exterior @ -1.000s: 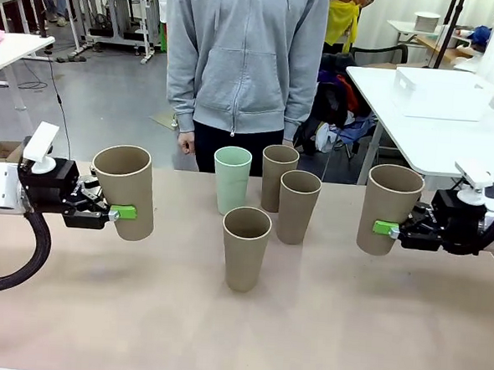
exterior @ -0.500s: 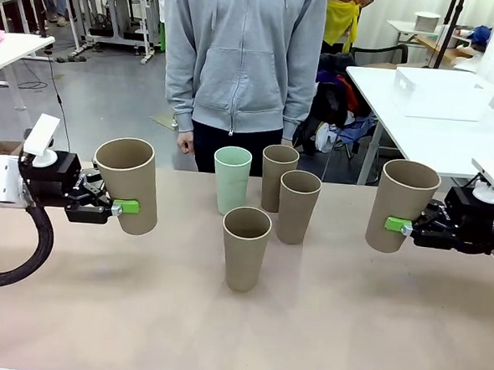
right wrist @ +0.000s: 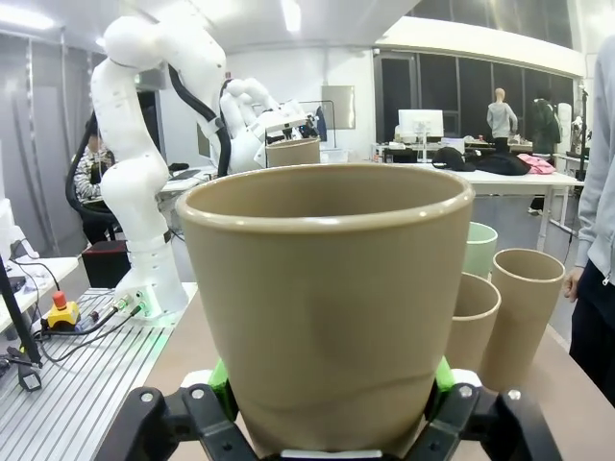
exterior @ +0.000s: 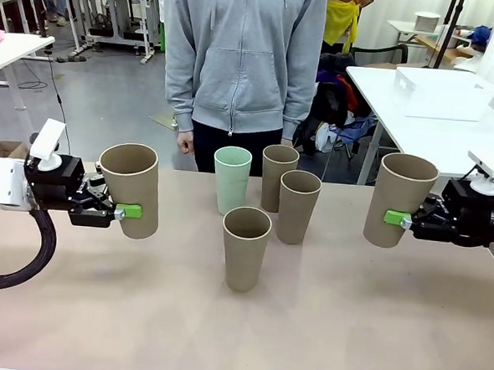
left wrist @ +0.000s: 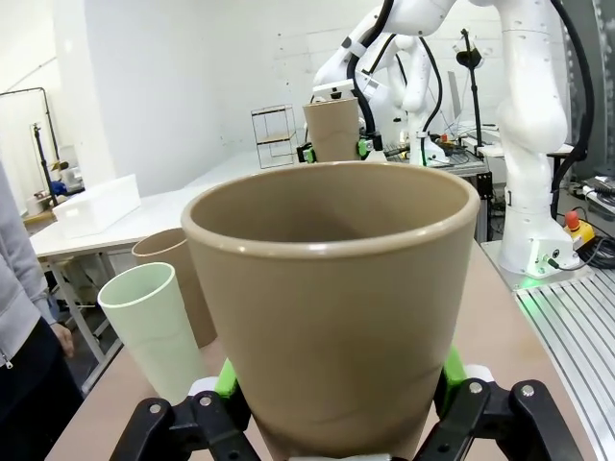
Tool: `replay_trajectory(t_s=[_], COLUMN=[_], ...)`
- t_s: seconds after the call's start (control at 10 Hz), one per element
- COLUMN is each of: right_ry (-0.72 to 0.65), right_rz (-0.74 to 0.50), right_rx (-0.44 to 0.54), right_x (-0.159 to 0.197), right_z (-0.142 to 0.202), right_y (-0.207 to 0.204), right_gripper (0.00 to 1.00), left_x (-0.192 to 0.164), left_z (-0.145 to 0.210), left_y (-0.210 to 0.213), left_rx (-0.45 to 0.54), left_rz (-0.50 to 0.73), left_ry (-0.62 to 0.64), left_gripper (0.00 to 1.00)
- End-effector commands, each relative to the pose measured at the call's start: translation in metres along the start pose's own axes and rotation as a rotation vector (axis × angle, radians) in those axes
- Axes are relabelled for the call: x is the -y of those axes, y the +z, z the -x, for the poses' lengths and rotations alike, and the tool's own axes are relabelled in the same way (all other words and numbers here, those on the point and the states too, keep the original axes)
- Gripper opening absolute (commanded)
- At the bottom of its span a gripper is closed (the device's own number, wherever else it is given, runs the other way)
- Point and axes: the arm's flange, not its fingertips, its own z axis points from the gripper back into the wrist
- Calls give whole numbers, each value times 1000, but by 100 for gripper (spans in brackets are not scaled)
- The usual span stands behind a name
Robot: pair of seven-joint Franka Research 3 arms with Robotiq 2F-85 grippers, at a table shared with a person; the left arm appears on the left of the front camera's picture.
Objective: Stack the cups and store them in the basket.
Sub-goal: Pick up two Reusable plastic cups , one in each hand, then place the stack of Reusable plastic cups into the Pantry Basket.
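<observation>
Cup [exterior: 130, 182] in left claw [exterior: 130, 211], twin cup [exterior: 404, 195] in right claw [exterior: 394, 217]

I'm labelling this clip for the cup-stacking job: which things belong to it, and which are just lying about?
Job: left held cup; right held cup; mint cup; three standing tan cups; white basket.
Lying about: bag pile; red stop button.
</observation>
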Motion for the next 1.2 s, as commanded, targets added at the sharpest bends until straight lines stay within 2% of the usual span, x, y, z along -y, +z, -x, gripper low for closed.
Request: replay_trajectory(t_s=[0.0,1.1], right_ry=[8,8], right_rz=[10,10], right_rx=[-4,-4], right_x=[-3,-3], right_z=[4,4], right_y=[1,1], right_gripper=[84,84], left_x=[-1,-1], left_z=[0,0], left_y=[3,3], left_rx=[-8,-8], left_rz=[-10,-10], left_ry=[-3,-3], left_gripper=[85,85])
